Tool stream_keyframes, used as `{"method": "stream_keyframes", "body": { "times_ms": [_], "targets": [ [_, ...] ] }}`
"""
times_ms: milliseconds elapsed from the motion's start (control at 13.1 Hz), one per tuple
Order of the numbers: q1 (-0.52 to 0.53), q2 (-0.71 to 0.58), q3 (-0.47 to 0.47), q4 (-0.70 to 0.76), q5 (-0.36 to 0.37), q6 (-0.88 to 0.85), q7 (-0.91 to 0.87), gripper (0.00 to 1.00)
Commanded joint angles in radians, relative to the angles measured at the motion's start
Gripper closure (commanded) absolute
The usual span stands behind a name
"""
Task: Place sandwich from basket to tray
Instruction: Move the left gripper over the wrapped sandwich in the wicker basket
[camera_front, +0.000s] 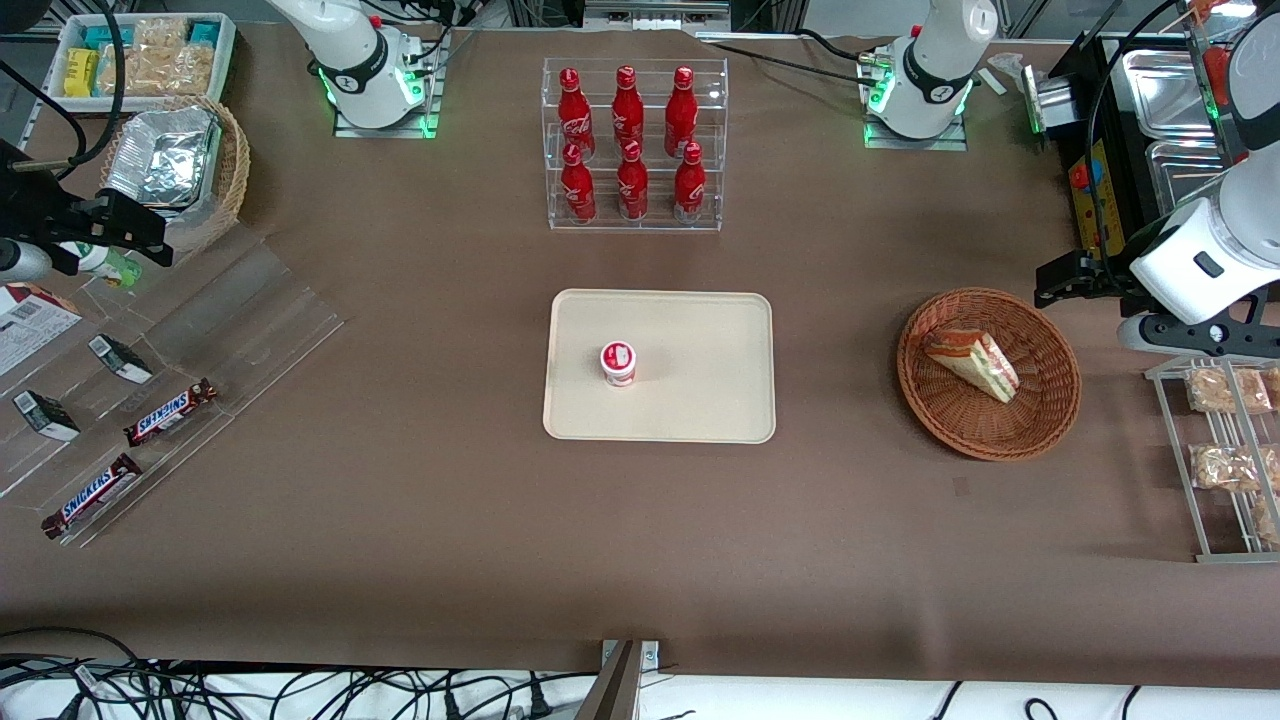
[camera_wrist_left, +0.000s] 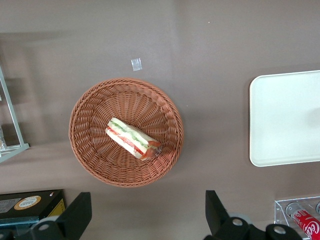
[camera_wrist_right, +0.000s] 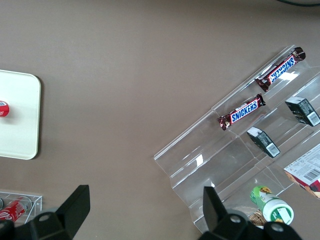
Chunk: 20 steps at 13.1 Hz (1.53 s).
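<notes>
The sandwich (camera_wrist_left: 132, 138) is seen lying on its side in the basket (camera_wrist_left: 90, 150), untouched. The end effector (camera_wrist_left: 147, 215) is held above and just beside the basket, its fingers spread wide apart and empty — presumably for a descent. The tray (camera_front: 700, 390) is partly bare, a small cup (camera_front: 618, 362) standing on it.

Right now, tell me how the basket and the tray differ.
The basket is round, reddish-brown woven wicker; the tray is flat, rectangular, smooth cream plastic. The basket holds the sandwich; the tray carries only a small red-and-white cup. The basket lies toward the working arm's end, close to the open gripper above it; the tray sits mid-table. Both are shallow and rest on the brown table.
</notes>
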<state>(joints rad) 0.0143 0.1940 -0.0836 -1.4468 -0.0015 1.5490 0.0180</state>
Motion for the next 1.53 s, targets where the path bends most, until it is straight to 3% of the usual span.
{"method": "stream_keyframes", "body": {
  "times_ms": [0,305,763,916,1450],
  "targets": [
    [0.003,0.015,0.002,0.019,0.014,-0.015,0.007,0.0],
    [0.016,0.025,0.013,-0.012,0.035,0.005,-0.093,0.0],
    [0.027,-0.004,0.015,-0.263,0.069,0.241,-0.413,0.0],
    [0.03,-0.011,0.013,-0.349,0.116,0.322,-0.518,0.0],
    [0.049,-0.044,0.011,-0.639,0.117,0.663,-0.831,0.0]
  ]
}}
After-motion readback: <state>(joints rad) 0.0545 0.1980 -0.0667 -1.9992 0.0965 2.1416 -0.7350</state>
